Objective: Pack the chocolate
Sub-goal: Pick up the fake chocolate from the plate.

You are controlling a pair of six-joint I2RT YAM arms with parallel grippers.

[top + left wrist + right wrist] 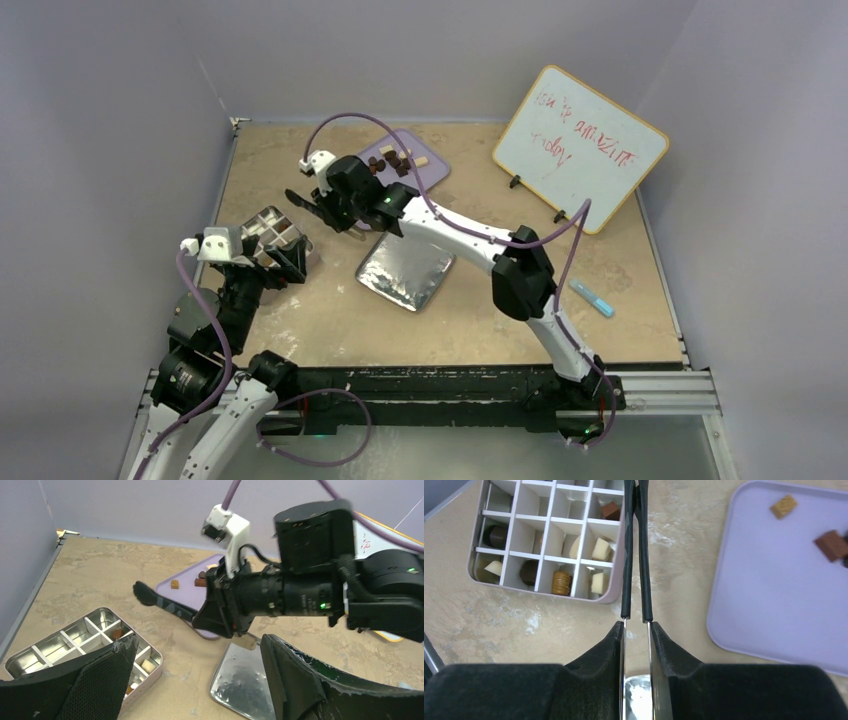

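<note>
Chocolate pieces lie on the lilac tray (432, 172): a caramel one (785, 506) and several dark brown and cream-white ones. Several more, dark, caramel and cream-white, sit in cells of the divided tin box (616, 580). My right gripper (635, 625) is shut on a pair of slim tongs (634, 555). Its black-sleeved arms reach out over the box's right edge, and the tips run out of the right wrist view. From the left wrist view the tongs' tip (145, 594) looks closed, and no piece shows in it. My left gripper (197, 680) is open beside the box (262, 222), holding nothing.
A shiny silver lid (405, 270) lies flat mid-table between both arms. A whiteboard (580, 148) stands on an easel at the back right. A blue marker (593, 298) lies at the right. Walls close in the table on three sides.
</note>
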